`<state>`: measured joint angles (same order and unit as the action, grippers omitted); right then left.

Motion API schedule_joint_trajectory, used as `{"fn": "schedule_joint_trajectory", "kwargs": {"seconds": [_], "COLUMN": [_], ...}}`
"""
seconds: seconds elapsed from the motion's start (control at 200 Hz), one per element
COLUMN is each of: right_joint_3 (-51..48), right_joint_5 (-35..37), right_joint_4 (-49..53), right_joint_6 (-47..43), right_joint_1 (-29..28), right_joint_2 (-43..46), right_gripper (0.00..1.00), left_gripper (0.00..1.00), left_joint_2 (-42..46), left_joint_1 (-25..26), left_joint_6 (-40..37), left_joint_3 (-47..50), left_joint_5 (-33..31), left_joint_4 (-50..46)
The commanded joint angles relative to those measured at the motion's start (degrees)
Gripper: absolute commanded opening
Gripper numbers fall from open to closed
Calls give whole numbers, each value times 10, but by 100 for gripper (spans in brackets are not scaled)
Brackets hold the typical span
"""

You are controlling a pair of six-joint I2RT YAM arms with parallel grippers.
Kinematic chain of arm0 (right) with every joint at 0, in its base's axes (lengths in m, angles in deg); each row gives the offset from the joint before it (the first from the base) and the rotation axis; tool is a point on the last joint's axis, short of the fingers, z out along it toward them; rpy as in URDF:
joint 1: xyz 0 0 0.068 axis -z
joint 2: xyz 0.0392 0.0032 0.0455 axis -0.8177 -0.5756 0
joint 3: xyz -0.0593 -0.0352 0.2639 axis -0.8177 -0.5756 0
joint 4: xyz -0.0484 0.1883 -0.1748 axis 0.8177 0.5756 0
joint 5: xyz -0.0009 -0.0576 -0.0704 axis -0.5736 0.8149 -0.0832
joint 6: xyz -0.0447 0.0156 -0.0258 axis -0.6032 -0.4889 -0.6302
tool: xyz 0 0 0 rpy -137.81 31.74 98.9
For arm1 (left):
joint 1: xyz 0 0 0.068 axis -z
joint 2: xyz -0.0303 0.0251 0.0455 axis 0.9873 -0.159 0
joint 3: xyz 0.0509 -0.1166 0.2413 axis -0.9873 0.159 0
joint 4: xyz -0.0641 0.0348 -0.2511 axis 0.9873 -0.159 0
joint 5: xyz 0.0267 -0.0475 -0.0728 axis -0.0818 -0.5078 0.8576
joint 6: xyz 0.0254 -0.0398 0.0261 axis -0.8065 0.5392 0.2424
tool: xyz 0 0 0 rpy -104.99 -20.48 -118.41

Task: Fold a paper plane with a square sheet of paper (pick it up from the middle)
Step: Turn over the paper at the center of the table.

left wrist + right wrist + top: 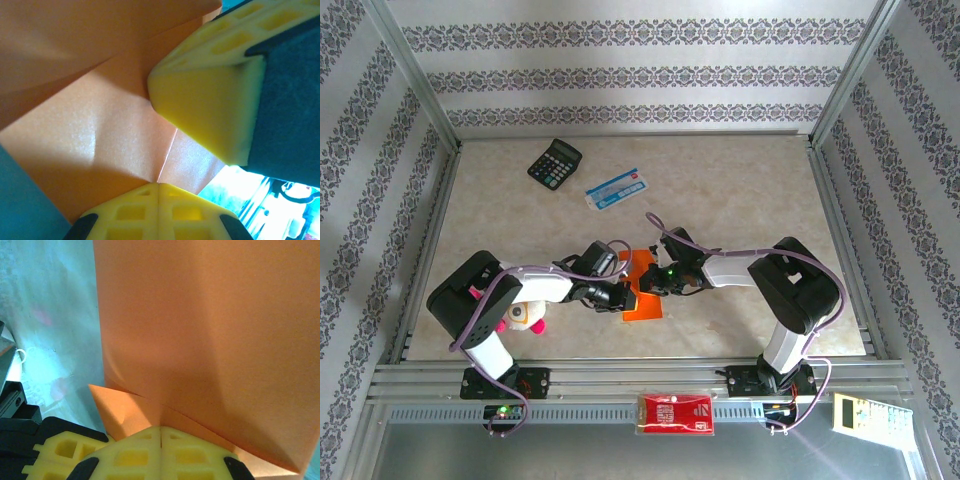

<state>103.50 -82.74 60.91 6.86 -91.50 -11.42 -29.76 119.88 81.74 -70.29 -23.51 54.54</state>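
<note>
The bright orange sheet of paper [645,300] lies on the table between the two arms, folded over itself with flaps and creases. My left gripper [626,297] is shut, its yellow fingertips [159,186] resting together on the paper [100,135] where a crease ends. My right gripper [656,279] is also shut, and its closed tips [161,430] press on the paper [210,330] at a folded edge. The right gripper's yellow fingers [210,100] sit close by in the left wrist view, on the same sheet. I cannot tell whether either pair of jaws pinches a layer.
A black calculator [555,161] and a blue-and-white packet [617,189] lie at the back. A small plush toy [527,316] sits by the left arm. A red packet [675,413] and a pale keypad device [870,413] rest on the front rail area.
</note>
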Motion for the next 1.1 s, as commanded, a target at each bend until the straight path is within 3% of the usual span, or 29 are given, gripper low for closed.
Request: {"fn": "schedule_joint_trajectory", "kwargs": {"seconds": [0.0,0.944,1.094], "right_joint_3": [-37,-35,-32], "right_joint_5": [142,160,155], "right_joint_4": [139,160,159], "right_joint_6": [0,8,1], "right_joint_1": [2,0,-1], "right_joint_2": [-47,-46,-48], "right_gripper": [0,0,0], "left_gripper": [0,0,0], "left_joint_2": [-1,60,101], "left_joint_1": [6,6,1], "left_joint_6": [-12,-24,-23], "left_joint_3": [30,93,89], "left_joint_5": [6,22,22], "left_joint_4": [-24,-90,-97]}}
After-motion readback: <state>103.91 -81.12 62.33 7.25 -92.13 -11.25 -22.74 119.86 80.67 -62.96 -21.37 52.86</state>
